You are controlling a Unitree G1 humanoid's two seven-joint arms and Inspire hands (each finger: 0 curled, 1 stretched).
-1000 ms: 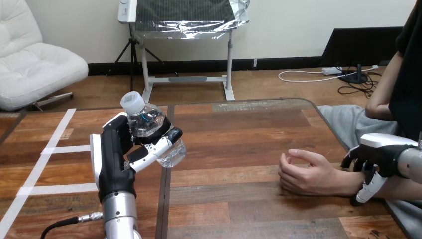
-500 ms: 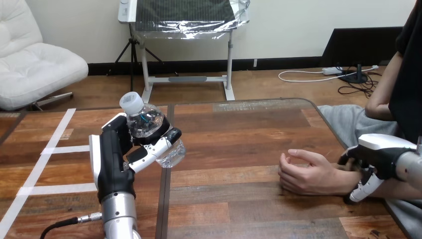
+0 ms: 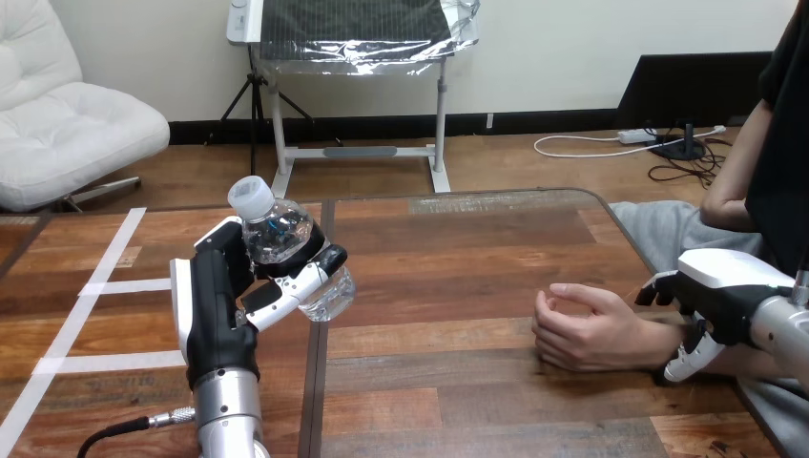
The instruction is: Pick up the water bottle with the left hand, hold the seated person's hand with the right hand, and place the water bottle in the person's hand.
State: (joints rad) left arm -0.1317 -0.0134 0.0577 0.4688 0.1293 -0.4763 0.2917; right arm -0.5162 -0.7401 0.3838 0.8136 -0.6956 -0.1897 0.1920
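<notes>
My left hand point(image 3: 221, 315) is up over the left part of the table point(image 3: 477, 258). Its fingers and thumb are curled round the water bottle point(image 3: 281, 239), so the bottle is up in the air above the table. The bottle leans a bit, with its white cap point(image 3: 251, 196) at the top. The person's hand point(image 3: 582, 329) lies on the table at the right, with its fingers bent in loosely. It is far from the bottle. My right hand point(image 3: 725, 286) is over the person's wrist point(image 3: 656, 339). I cannot tell if it grips the wrist or just rests there
</notes>
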